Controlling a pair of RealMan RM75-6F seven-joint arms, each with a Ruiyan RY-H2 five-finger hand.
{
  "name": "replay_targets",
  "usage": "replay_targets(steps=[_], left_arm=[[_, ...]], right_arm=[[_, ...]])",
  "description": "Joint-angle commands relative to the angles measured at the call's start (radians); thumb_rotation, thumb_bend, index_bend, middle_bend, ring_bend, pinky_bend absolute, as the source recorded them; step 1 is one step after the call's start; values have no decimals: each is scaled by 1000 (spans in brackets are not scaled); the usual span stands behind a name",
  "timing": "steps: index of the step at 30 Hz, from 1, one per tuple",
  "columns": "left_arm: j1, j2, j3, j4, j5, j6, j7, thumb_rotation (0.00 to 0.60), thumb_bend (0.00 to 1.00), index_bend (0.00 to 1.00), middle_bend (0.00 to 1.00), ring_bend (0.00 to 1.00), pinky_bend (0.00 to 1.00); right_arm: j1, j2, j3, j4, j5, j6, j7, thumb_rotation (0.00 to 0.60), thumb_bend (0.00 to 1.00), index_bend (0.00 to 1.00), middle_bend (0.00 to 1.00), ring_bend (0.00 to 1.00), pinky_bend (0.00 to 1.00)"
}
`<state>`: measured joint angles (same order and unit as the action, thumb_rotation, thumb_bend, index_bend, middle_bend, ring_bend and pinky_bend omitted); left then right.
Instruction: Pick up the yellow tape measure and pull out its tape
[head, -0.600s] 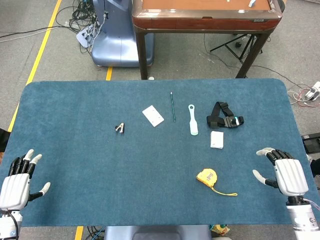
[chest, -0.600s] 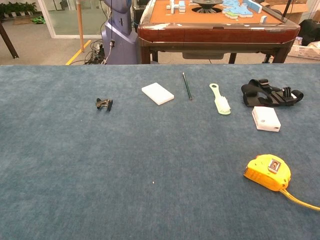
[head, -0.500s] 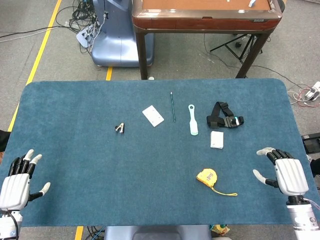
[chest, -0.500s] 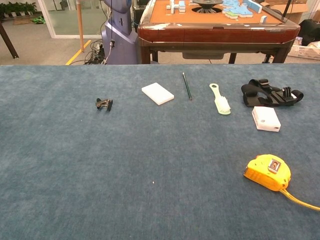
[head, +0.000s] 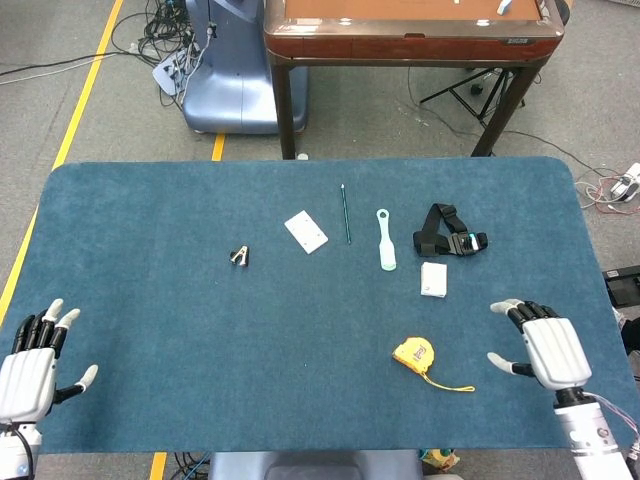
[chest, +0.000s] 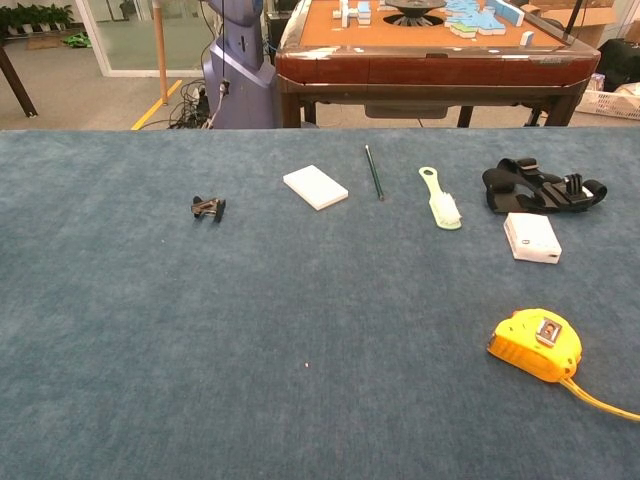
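The yellow tape measure (head: 413, 352) (chest: 536, 343) lies flat on the blue table mat, front right, with a short yellow strap trailing off to its right. My right hand (head: 541, 347) hovers open to the right of it, palm down, a hand's width away and touching nothing. Far over at the front left corner, my left hand (head: 28, 362) is open too, fingers spread, with nothing in it. Neither hand shows in the chest view.
Behind the tape measure lie a small white box (head: 433, 279), a black strap mount (head: 449, 235), a pale green brush (head: 385, 240), a green pencil (head: 345, 212), a white pad (head: 305, 231) and a small black clip (head: 240, 256). A wooden table (head: 410, 35) stands beyond the mat.
My right hand has shifted left, closer to the tape measure. My left hand has stayed in place. The objects have not moved.
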<state>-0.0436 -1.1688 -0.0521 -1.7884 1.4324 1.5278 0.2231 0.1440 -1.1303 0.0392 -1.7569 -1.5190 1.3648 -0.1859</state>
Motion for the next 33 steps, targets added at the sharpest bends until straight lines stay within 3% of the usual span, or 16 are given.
replay_targets(steps=[1, 5, 10, 24, 33], left_arm=[[2, 2, 1, -3, 1, 1, -1, 600, 213, 132, 0, 0, 0], [7, 6, 2, -7, 0, 9, -5, 600, 213, 132, 0, 0, 0], [16, 13, 5, -9, 3, 19, -10, 600, 213, 132, 0, 0, 0], [35, 23, 9, -8, 8, 41, -30, 600, 213, 132, 0, 0, 0], [49, 35, 10, -8, 11, 58, -37, 600, 213, 132, 0, 0, 0]], right_arm=[[28, -16, -15, -2, 2, -55, -52, 600, 0, 116, 194, 195, 318], [56, -29, -25, -6, 14, -116, -106, 600, 0, 3, 106, 115, 259], [89, -66, -31, 12, 34, -178, -152, 600, 0, 0, 61, 75, 225], [166, -190, -29, 93, 114, -305, -228, 600, 0, 0, 54, 69, 201], [249, -286, 2, 182, 190, -407, -256, 600, 0, 0, 54, 69, 201]])
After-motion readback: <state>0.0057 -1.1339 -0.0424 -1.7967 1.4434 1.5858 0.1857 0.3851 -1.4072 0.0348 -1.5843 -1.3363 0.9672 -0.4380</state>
